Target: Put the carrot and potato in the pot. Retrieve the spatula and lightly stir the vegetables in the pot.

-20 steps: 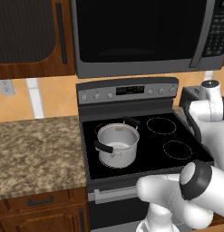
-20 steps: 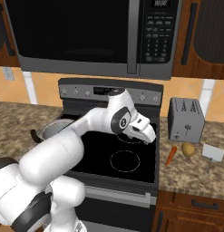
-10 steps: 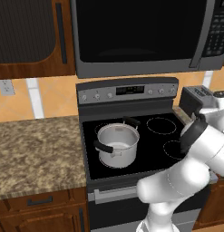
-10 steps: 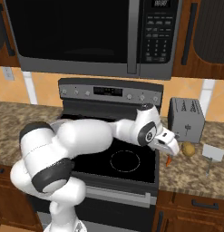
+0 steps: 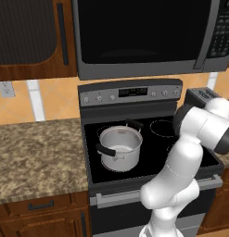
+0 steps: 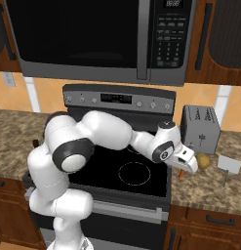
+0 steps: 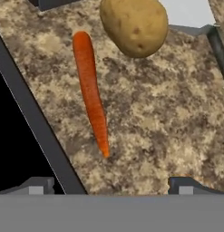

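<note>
End effector (image 7: 111,183): spread wide, empty, above the worktop.
Slim orange carrot (image 7: 91,92): flat on speckled granite worktop (image 7: 163,122), beside stove edge.
Tan oval potato (image 7: 133,26): just beside carrot.
Shiny steel pot (image 5: 119,148): on stove, well apart.

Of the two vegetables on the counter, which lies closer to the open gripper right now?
The carrot: its slim orange tip reaches down toward the gripper, while the rounder tan potato sits farther off, beyond it.

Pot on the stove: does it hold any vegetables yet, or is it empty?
Empty: the pot shows bare steel inside; the carrot and potato lie on the counter.
</note>
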Controlling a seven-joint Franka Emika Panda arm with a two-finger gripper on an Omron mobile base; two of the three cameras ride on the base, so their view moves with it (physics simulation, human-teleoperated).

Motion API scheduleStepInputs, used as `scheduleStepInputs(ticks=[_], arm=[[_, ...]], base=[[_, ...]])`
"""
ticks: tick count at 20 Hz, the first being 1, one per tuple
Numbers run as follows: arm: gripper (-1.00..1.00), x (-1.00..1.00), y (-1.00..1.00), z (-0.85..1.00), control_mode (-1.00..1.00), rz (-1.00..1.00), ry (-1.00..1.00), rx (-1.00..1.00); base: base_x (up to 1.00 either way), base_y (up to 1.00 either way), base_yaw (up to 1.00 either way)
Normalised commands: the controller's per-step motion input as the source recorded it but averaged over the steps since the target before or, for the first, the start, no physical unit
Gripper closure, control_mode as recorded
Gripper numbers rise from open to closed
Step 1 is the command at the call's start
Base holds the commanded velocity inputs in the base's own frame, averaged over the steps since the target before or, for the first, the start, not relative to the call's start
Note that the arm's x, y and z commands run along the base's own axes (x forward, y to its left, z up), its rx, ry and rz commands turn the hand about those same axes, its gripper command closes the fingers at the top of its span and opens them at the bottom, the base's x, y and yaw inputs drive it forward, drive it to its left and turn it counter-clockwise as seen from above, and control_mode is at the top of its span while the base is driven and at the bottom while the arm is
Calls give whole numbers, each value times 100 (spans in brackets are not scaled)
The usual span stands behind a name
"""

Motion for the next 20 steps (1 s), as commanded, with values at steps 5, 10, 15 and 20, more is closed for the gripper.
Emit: scheduleStepInputs(ticks=[5, 10, 15, 20], arm=[[-100, 35, -6, -41, -100, 0, 0, 2], [-100, 27, -14, -29, -100, 0, 0, 1], [-100, 18, -15, -20, -100, 0, 0, 1], [100, 12, -1, -23, -100, 0, 0, 0]], base=[[0, 0, 0], [0, 0, 0], [0, 0, 0], [0, 0, 0]])
